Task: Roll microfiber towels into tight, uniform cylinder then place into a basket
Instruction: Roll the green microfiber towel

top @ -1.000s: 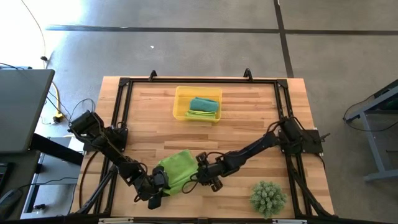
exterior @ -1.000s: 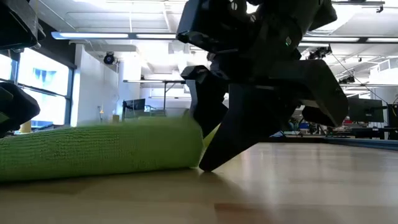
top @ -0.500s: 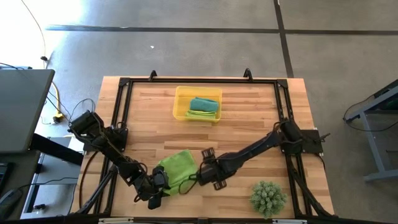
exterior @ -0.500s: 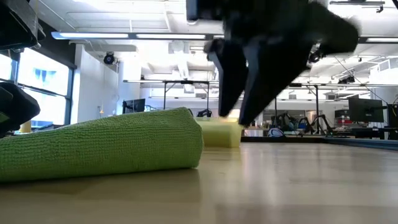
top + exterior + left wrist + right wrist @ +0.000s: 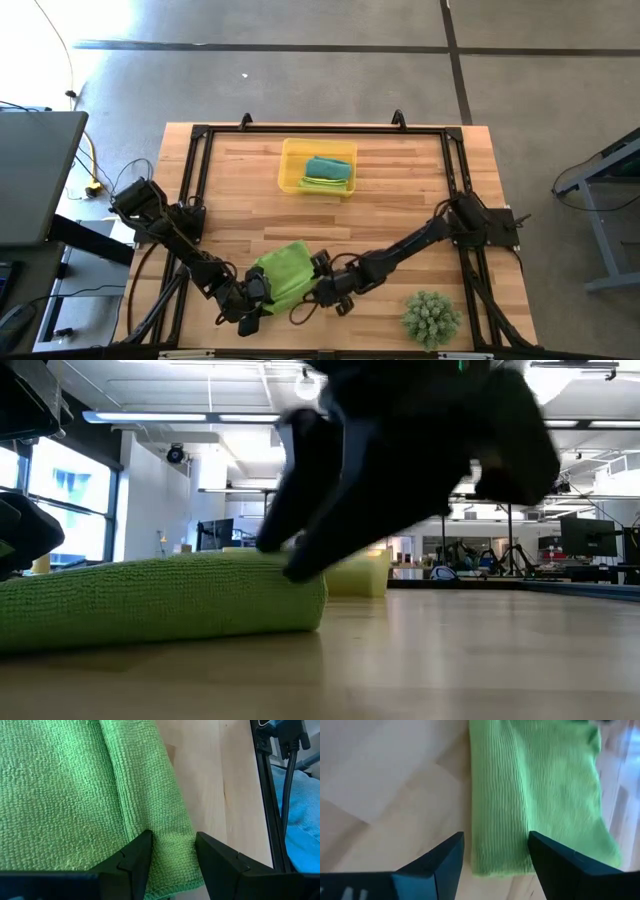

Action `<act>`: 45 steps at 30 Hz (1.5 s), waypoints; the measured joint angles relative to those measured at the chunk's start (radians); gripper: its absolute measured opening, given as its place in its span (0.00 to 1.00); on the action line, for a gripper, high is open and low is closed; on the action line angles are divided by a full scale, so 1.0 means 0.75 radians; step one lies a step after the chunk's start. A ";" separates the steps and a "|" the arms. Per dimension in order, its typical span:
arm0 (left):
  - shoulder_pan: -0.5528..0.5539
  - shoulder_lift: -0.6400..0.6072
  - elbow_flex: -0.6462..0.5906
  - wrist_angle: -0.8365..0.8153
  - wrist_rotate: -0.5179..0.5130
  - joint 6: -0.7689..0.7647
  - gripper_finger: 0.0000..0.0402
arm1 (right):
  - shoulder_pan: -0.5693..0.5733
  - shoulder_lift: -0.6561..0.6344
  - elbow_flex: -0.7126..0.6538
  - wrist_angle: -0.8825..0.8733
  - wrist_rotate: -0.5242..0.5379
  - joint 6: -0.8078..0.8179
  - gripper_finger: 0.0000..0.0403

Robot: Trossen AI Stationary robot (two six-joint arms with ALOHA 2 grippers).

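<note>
A lime-green towel (image 5: 283, 271), partly rolled, lies on the table near the front edge; it also shows in the low view (image 5: 160, 605). My left gripper (image 5: 262, 292) is shut on its near left end. My right gripper (image 5: 312, 290) is open at the towel's right end, its fingers (image 5: 435, 865) standing either side of the rolled edge (image 5: 497, 835). The yellow basket (image 5: 290, 160) stands at the far middle and holds a teal roll (image 5: 326, 166) and a lime-green roll (image 5: 322, 183). My left gripper pinches the towel's rolled, several-layered edge (image 5: 172, 837) between its two fingers, close to the towel's corner. The towel lies on the table. Whether my right gripper touches the towel, I cannot tell.
A spiky green ball plant (image 5: 432, 317) stands at the front right. A black frame (image 5: 195, 190) runs round the table top. Bare wood lies between the towel and the basket.
My right gripper has risen off the table beside the towel's right end, then gone toward the near left and tipped over that end. The towel and my left gripper have kept still.
</note>
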 joint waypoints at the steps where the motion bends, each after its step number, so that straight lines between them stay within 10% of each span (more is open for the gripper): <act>1: 0.000 0.000 0.000 0.001 0.000 0.000 0.37 | -0.010 0.000 -0.028 0.027 -0.001 0.004 0.54; 11: 0.000 0.000 0.000 0.000 0.000 0.005 0.37 | -0.058 0.001 -0.158 0.104 -0.078 0.154 0.54; 24: 0.000 0.001 0.000 0.001 0.000 0.013 0.37 | -0.025 0.000 0.172 -0.496 0.000 0.414 0.54; 45: 0.001 0.001 0.000 0.011 0.000 0.013 0.37 | -0.019 0.001 -0.059 0.066 -0.007 0.335 0.54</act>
